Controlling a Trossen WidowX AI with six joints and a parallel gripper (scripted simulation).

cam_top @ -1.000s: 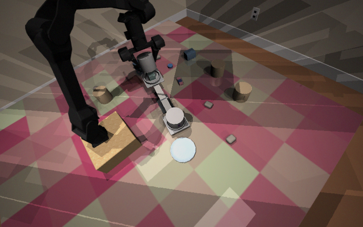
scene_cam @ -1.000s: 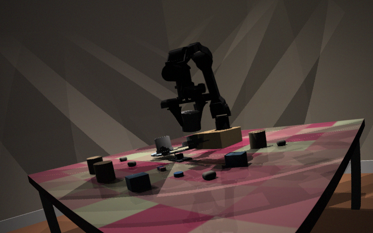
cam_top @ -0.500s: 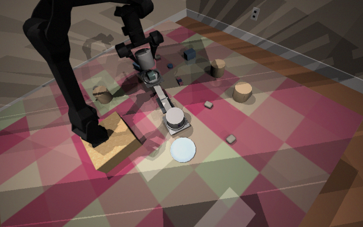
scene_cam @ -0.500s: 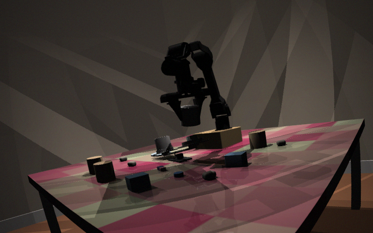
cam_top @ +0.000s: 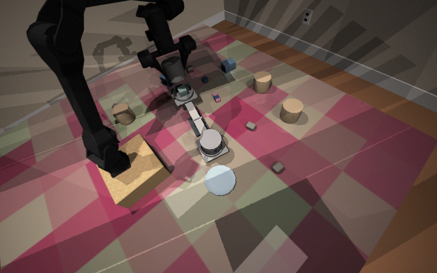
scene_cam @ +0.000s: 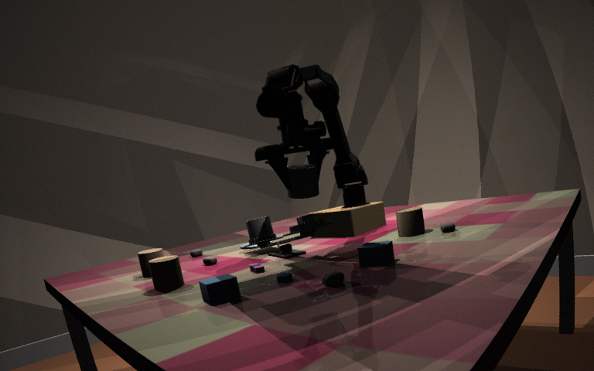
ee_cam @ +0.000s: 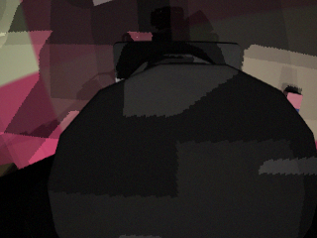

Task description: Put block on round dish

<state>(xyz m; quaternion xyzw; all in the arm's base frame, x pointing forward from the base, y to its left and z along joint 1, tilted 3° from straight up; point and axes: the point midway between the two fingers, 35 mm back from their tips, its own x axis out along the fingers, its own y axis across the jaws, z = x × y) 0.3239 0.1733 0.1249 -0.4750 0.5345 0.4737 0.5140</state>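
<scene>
Two grey cups appear in the top view: one held cup, a smooth matte cylinder, is clamped between the fingers of the black gripper and hangs above the far end of the balance, while the other cup stands on the near square pan. On the far pan, encircled by a ring, sits a small teal block, uncovered. A flat, pale-blue round dish lies on the patchwork table, just beside the near pan and apart from it. The arm rises from a tan, wood-grained base block.

Exterior view: the gripper holds the tapered cup well above the table surface; the standing cup remains on the balance, its shape a dark truncated cone.

Wrist view: the lifted cup's rounded body fills most of the frame, dark and faceted; the fingers cannot be made out around it.
</scene>
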